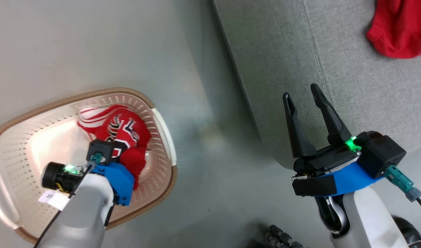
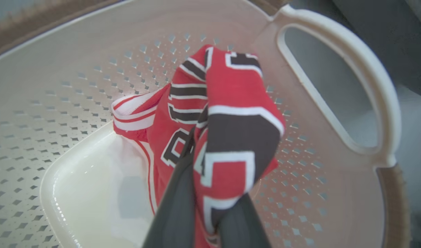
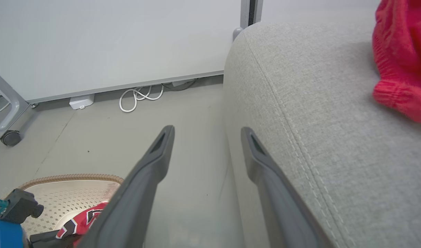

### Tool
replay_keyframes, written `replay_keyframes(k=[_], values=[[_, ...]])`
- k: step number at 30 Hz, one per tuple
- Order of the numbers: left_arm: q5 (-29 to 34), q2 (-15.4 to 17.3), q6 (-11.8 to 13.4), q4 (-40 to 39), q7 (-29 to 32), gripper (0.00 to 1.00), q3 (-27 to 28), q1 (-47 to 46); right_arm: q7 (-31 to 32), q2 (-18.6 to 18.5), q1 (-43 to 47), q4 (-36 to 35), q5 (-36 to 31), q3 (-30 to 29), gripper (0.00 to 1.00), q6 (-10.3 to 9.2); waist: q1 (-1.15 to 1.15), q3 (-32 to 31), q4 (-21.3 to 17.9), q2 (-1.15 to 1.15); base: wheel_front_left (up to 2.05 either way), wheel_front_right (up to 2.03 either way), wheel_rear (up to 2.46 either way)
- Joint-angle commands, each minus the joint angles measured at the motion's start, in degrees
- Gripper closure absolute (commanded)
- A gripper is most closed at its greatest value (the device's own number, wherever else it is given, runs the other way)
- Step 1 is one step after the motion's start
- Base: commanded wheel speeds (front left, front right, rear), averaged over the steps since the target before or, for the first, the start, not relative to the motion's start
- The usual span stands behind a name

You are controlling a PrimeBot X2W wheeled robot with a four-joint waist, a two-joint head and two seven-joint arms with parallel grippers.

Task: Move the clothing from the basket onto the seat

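Note:
The cream basket (image 1: 162, 120) stands on the floor at the lower left. My left gripper (image 1: 122, 151) reaches down into it, and the wrist hides its fingers there. In the left wrist view the left gripper (image 2: 210, 193) is shut on a bunched fold of the red jersey (image 2: 231, 103) with black-and-white numerals. Red cloth with white band trim (image 2: 134, 113) lies beside it against the basket wall (image 2: 76, 69). My right gripper (image 1: 301, 91) is open and holds nothing, and it hovers at the rounded corner of the grey seat (image 1: 282, 51). A red garment (image 1: 399, 31) lies on the seat at the far right.
Bare grey floor (image 1: 210, 155) separates the basket from the seat. By the wall are a coiled white cable (image 3: 141, 98), a small white box (image 3: 81, 101) and a grey frame leg on a caster (image 3: 10, 137). Part of my base (image 1: 279, 237) shows at the bottom edge.

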Motion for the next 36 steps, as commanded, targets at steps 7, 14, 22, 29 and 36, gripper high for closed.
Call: replay_keyframes(k=[7, 14, 22, 29, 36], values=[[0.02, -3.14, -1.33, -3.26, -0.28, 1.00, -0.63, 2.12, -0.21, 0.04, 0.74, 1.12, -3.61, -2.11, 0.00, 0.03, 0.00, -7.55, 6.28, 0.00, 0.00, 0.00, 0.00], [0.73, -5.57, -2.44, -6.90, -0.29, 1.00, -1.34, 5.66, -0.21, 0.01, 2.52, 2.87, -6.31, -3.31, 0.00, 0.03, 0.00, -15.05, 10.97, 0.00, 0.00, 0.00, 0.00], [0.76, -7.40, -3.75, -10.51, -0.30, 1.00, -1.50, 10.10, 0.00, 0.01, 5.42, 4.97, -7.75, -3.85, 0.00, 0.03, 0.00, -23.81, 15.01, 0.00, 0.00, 0.00, 0.00], [1.38, -8.04, -4.62, -14.26, -0.30, 1.00, -1.87, 13.31, 0.98, 0.01, 9.08, 6.00, -7.51, -4.73, 0.00, 0.03, 0.00, -30.56, 18.16, 0.00, 0.00, 0.00, 0.00], [2.23, -8.50, -5.04, -17.43, -0.29, 1.00, -2.66, 14.82, 1.92, 0.01, 12.69, 6.19, -6.73, -4.71, 0.00, 0.03, 0.00, -36.21, 20.28, 0.00, 0.00, 0.00, 0.00]])
